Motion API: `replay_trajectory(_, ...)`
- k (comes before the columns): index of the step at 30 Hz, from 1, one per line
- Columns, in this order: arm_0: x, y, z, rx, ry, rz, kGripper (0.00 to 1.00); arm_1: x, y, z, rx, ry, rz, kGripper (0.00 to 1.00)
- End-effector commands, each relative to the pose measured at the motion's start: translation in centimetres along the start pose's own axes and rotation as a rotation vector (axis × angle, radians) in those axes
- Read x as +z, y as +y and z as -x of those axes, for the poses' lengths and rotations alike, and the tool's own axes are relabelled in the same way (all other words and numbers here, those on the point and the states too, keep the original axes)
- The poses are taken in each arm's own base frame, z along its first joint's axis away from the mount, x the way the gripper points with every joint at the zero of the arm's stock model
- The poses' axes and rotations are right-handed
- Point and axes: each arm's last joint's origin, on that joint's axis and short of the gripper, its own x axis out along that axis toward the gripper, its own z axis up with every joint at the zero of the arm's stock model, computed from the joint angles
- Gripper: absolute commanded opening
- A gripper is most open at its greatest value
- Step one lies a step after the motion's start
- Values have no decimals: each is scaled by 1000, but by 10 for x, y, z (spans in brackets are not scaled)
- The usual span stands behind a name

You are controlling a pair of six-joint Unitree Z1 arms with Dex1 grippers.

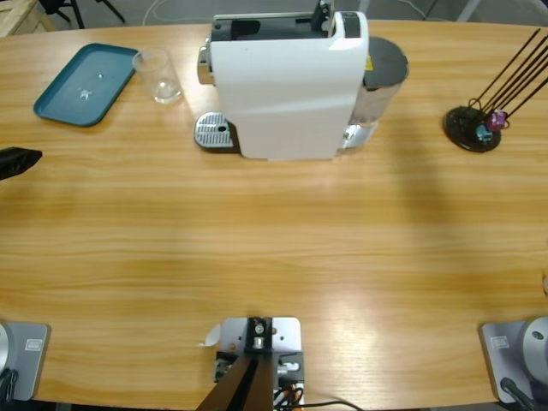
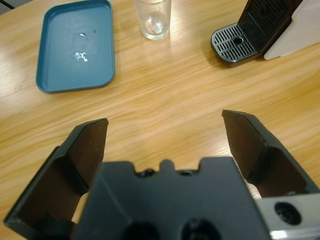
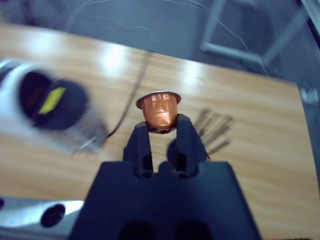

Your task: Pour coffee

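A white coffee machine [image 1: 287,86] stands at the back middle of the table, its metal drip tray [image 1: 214,131] facing left. A clear tumbler [image 1: 158,77] stands left of it and looks empty; the coffee is out of view. My left gripper [image 2: 165,120] is open over bare wood, pointing toward the tumbler [image 2: 153,20] and drip tray [image 2: 232,44]; its black tip shows at the high view's left edge [image 1: 19,161]. My right gripper [image 3: 162,127] is shut on a copper coffee capsule [image 3: 159,111], held above the table, out of the high view.
A teal tray [image 1: 86,84] lies at the back left, beside the tumbler. A black capsule stand [image 1: 473,127] with thin rods and two small capsules sits at the back right. The machine's dark water-tank lid [image 3: 50,102] is left of the held capsule.
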Motion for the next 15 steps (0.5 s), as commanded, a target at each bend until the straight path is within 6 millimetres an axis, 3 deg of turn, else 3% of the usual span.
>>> replay_trajectory(1, -6, -2, -7, -13, 30, -23, 987, -8, 46, 16, 457, -35, 346, 0)
replay_trajectory(4, -7, -2, -6, -13, 28, -22, 987, -6, 69, 4, 608, 15, 409, 0)
replay_trajectory(11, -10, 0, -2, -21, 3, -19, 991, 36, 112, -28, 733, 48, 566, 0)
replay_trajectory(15, -16, 2, 3, -28, -40, -8, 996, 66, 139, -57, 794, 42, 633, 0)
